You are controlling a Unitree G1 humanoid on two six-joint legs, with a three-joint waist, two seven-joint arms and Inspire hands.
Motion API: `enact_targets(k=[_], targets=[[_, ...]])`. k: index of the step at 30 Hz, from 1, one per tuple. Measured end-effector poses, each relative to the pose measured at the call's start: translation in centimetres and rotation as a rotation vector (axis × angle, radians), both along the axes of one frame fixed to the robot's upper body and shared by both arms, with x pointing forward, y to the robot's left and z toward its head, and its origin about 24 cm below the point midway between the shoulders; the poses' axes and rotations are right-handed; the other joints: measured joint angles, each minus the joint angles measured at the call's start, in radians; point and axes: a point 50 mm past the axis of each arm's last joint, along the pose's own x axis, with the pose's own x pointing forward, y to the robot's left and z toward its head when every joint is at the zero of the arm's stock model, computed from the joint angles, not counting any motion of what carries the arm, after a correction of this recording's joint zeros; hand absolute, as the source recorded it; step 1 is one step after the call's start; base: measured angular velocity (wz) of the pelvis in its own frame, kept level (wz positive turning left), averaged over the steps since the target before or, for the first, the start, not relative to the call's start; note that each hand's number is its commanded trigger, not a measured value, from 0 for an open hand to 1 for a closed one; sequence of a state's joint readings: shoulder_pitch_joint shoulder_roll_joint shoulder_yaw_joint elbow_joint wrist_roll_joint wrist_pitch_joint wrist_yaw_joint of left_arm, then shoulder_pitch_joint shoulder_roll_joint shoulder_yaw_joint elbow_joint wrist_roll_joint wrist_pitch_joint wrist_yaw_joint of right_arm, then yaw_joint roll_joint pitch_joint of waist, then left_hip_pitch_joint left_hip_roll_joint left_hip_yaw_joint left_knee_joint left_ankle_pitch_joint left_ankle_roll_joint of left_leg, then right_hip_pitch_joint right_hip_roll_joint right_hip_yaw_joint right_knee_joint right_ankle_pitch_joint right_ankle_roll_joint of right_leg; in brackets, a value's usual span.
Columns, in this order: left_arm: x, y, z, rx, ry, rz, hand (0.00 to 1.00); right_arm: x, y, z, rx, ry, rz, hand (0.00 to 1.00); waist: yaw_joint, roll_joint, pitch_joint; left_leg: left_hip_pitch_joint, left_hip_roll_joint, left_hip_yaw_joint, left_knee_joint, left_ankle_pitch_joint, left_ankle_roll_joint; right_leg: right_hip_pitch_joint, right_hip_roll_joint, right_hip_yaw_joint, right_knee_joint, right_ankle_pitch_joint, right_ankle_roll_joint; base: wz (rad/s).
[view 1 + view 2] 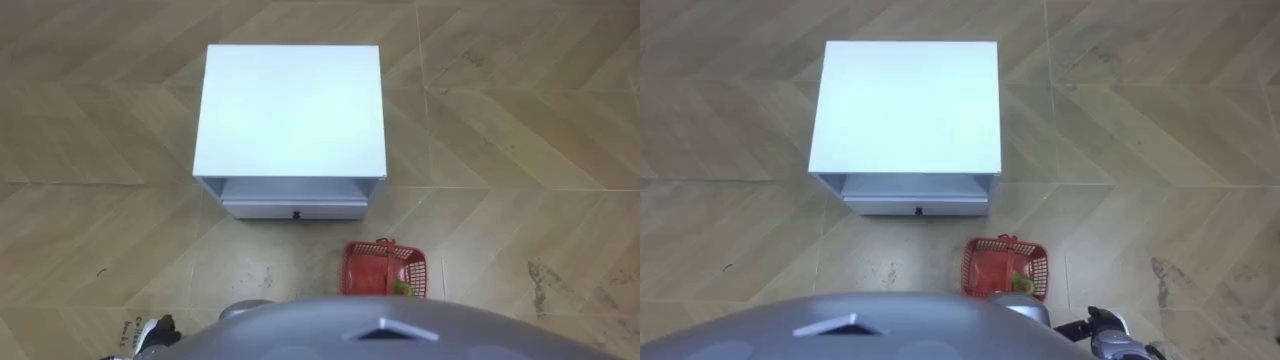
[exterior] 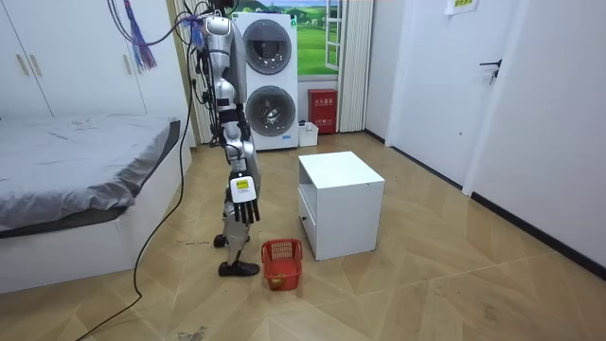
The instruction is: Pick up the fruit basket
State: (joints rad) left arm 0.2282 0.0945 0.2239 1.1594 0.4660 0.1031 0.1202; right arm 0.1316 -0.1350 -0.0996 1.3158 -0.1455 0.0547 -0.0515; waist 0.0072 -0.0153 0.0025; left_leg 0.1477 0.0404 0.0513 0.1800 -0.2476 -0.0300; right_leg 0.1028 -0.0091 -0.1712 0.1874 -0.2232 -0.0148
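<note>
The red plastic fruit basket [image 1: 372, 268] stands on the wooden floor just ahead of me, a little to my right, with something green [image 1: 1018, 283] inside it. In the room view the basket [image 2: 281, 263] sits by my feet, in front of the white cabinet. My right hand [image 2: 245, 206] hangs at my side above and behind the basket, fingers relaxed and holding nothing; it also shows at the lower edge as the right hand [image 1: 1106, 328]. A small part of my left hand [image 1: 152, 332] peeks in at the lower left, away from the basket.
A white bedside cabinet [image 1: 290, 110] with one drawer [image 1: 295, 208] stands straight ahead of me. In the room view a bed [image 2: 76, 170] lies on the left, stacked washing machines [image 2: 265, 80] at the back, and a door [image 2: 485, 85] on the right.
</note>
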Motion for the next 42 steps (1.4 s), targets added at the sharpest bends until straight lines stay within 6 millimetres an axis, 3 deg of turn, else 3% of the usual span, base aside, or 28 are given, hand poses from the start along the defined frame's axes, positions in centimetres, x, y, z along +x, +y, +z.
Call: enact_targets(k=[32,41,42], targets=[[-0.5,0.1,0.0,0.005,0.012,0.011,0.0,0.3,-0.1,0.0,-0.023,-0.022,-0.029,0.0,0.0,-0.007,0.0002,-0.001,-0.001,0.001,0.0,0.0,0.0,0.002,-0.004,-0.009,0.002,0.0,0.001,0.0],[0.4,0.2,0.1,0.01,-0.012,0.006,0.0,1.1,-0.3,0.1,-0.035,-0.058,-0.045,0.0,-0.002,-0.009,-0.0043,-0.076,-0.003,0.021,0.043,-0.003,0.005,-0.092,-0.022,-0.006,0.072,0.0,0.001,-0.04],[0.7,0.4,0.1,0.011,-0.017,0.005,0.0,1.6,-0.3,0.2,-0.034,-0.068,-0.041,0.0,0.0,-0.006,0.0044,-0.1,-0.003,0.033,0.078,-0.008,0.014,-0.114,-0.025,0.003,0.102,0.001,0.0,-0.14]])
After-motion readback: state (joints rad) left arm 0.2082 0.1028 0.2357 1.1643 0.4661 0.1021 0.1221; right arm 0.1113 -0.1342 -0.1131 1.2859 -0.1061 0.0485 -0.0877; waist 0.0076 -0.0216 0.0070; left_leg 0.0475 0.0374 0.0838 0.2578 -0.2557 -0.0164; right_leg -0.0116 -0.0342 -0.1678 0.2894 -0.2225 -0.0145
